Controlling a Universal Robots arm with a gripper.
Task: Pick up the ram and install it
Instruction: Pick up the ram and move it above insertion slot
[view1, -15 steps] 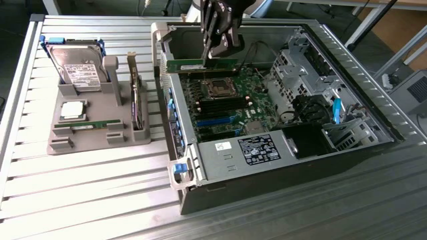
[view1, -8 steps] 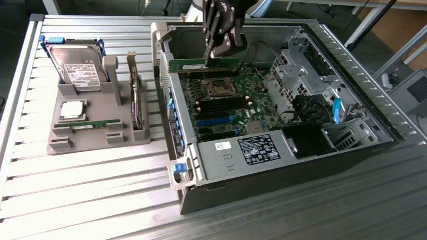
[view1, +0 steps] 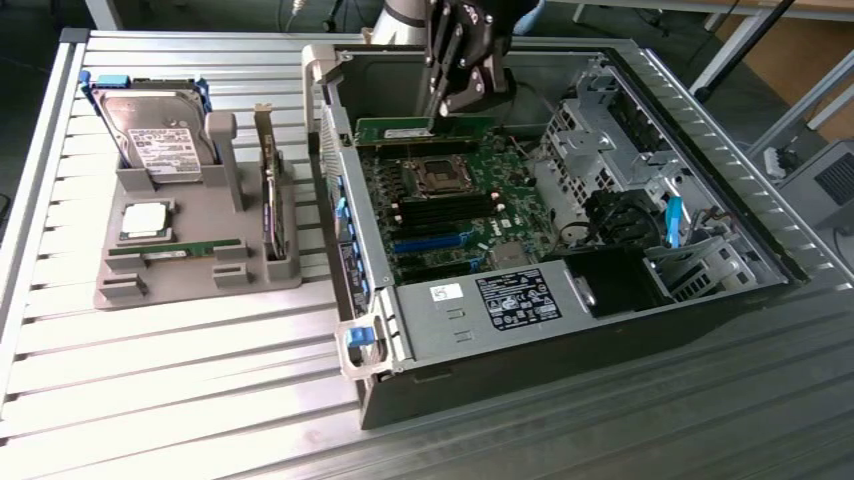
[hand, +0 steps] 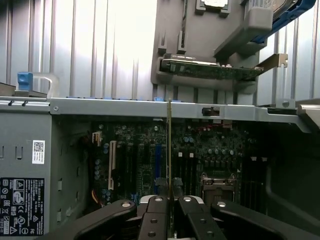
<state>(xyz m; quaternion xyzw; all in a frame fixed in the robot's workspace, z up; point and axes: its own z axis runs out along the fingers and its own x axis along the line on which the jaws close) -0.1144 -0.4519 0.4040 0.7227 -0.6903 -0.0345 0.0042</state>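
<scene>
Exterior view: pincer (view1: 455, 106) clamped on the ram (view1: 411, 131) inside the open case (view1: 561, 375) on a ribbed metal table (view1: 174, 385).

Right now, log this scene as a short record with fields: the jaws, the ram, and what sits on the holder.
jaws: shut on the ram
ram position: held inside the open case, over the motherboard, beside the CPU socket
seated in a slot: no
gray holder: outside the case, on the exterior view's left
on the holder: hard drive, processor chip, second green stick, upright card
</scene>
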